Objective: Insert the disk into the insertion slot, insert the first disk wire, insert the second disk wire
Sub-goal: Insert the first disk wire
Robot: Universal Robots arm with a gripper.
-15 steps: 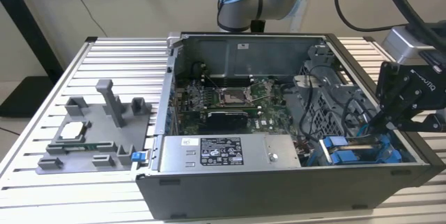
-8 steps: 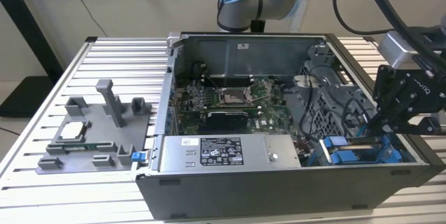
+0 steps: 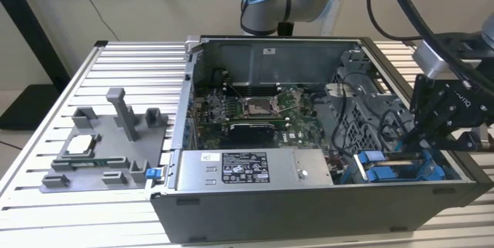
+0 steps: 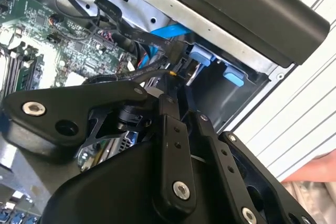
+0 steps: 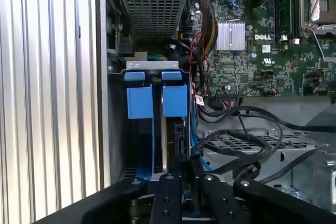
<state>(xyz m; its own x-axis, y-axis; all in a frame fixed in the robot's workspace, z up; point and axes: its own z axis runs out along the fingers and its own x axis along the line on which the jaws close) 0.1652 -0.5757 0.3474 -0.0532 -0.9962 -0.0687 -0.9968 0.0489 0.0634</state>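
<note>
Blue-framed, the disk is sitting in its slot at a corner of the case while the gripper, clamped or not I cannot tell, is hanging at its connector edge, where crowding black cables are threatening a snag or a skewed plug-in.

You see that the disk has a bright blue carrier, the motherboard is green, the hand black, the table ribbed silver.

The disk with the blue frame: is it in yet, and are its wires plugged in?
Done: the disk sits on edge in its slot. In hand: the gripper is at the disk's end opposite the blue tab, beside loose black wires. Left: whether a wire is plugged in is hidden there, so the wires look unfinished.
</note>
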